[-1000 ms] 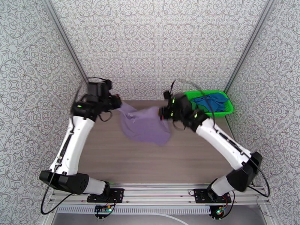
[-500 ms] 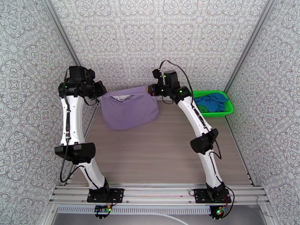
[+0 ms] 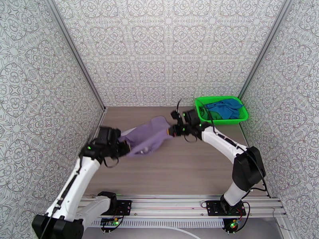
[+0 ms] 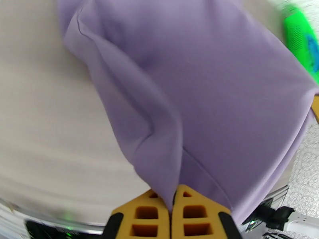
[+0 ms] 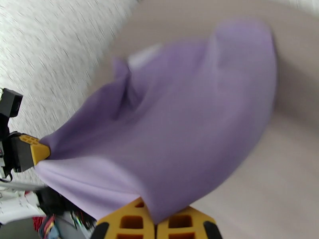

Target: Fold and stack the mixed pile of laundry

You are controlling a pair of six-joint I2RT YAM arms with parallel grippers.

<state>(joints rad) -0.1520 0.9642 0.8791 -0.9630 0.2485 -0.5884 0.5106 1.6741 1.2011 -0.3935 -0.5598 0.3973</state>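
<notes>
You have lowered both arms: left pincer (image 3: pixel 126 149) and right pincer (image 3: pixel 172 130) each clamp the lavender-grey garment (image 3: pixel 146 136), slung between them; near worktop (image 3: pixel 179 172) lies open.

No legible txt or labels anywhere.

The basket (image 3: pixel 233 122) sits at the far right corner of the counter (image 3: pixel 179 168). In it lie a shirt-like garment (image 3: pixel 228 107) and a smaller garment (image 3: pixel 214 115), the smaller one at the basket's near left part. Left of the basket, a third garment (image 3: pixel 147 136) stretches over the counter between the right gripper (image 3: pixel 172 130), just beside the basket's left end, and the left gripper (image 3: pixel 125 149), which is farther left of the basket and nearer the arm bases.
</notes>
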